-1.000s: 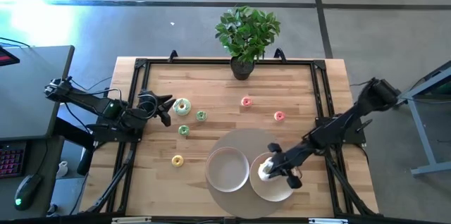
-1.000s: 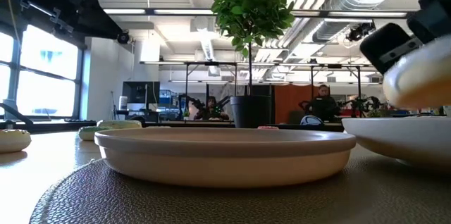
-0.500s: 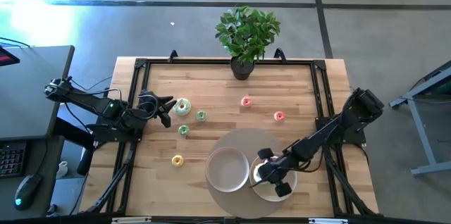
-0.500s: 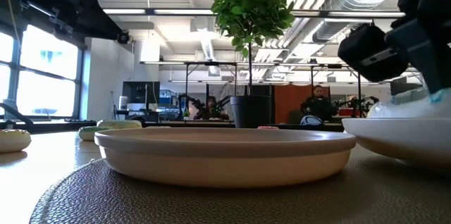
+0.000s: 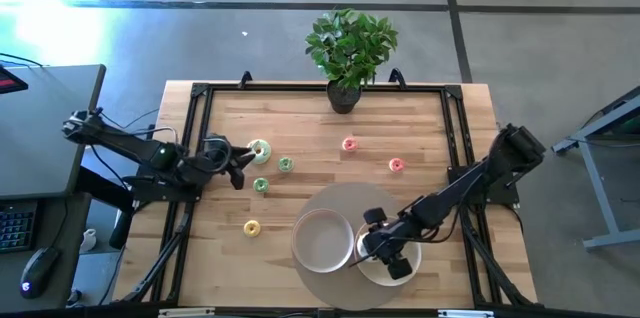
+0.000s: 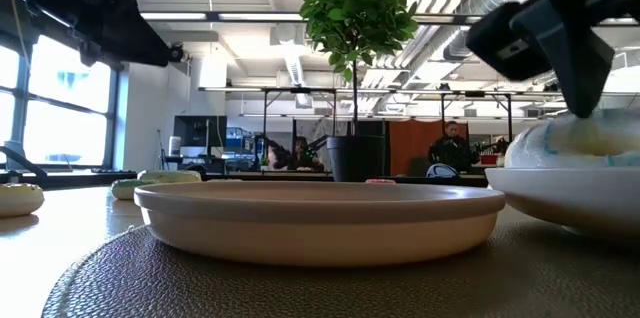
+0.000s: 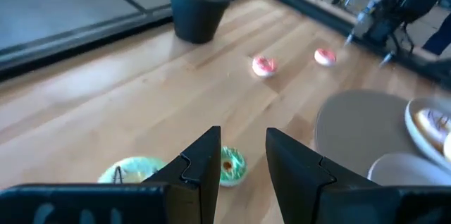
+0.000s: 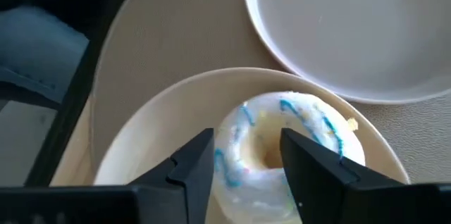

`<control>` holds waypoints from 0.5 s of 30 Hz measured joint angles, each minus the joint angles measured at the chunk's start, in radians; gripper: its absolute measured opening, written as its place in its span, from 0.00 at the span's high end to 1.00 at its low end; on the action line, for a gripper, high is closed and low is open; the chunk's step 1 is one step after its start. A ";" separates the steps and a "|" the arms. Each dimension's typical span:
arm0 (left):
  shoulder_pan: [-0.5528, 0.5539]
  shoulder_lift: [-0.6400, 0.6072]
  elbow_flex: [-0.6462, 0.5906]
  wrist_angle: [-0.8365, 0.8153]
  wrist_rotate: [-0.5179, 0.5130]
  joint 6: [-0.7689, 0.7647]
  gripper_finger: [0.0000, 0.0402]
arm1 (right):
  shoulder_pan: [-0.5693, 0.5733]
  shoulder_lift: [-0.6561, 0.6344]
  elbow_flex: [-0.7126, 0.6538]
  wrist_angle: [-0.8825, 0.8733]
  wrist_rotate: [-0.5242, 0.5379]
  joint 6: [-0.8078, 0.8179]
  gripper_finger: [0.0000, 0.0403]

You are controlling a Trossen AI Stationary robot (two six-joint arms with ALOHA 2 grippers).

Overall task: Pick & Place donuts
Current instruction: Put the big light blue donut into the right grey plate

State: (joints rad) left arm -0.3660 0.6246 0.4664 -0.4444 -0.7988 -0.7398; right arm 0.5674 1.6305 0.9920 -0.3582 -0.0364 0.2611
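My right gripper (image 5: 383, 243) sits low over the right bowl (image 5: 408, 266), fingers (image 8: 187, 164) apart astride the white donut (image 8: 282, 146), which lies flat in that bowl. No clamp on it that I can see; the jaws stand open. The low view shows the donut resting on the bowl's floor, gripper above it.

The left bowl (image 5: 322, 240) sits beside it on the round mat (image 5: 345, 198), nothing in it.

My left gripper (image 5: 236, 154) reaches in from the table's left edge, fingers (image 7: 204, 164) spread, just short of the green-iced donut (image 5: 259, 150).

Two tiny green donuts (image 5: 286, 164) (image 5: 261, 185) lie near it. A yellow one (image 5: 252, 227) lies nearer the front, left of the mat. Two pink-red ones (image 5: 348, 144) (image 5: 396, 165) lie toward the back right, near the plant (image 5: 351, 53).
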 joint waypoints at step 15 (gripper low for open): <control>0.010 0.435 0.000 0.064 -0.018 -0.055 0.72 | -0.077 -0.001 0.126 -0.335 0.151 -0.142 0.59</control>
State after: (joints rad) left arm -0.3557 1.0597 0.4664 -0.3800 -0.8166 -0.7944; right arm 0.4906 1.6291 1.1183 -0.6930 0.1149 0.1187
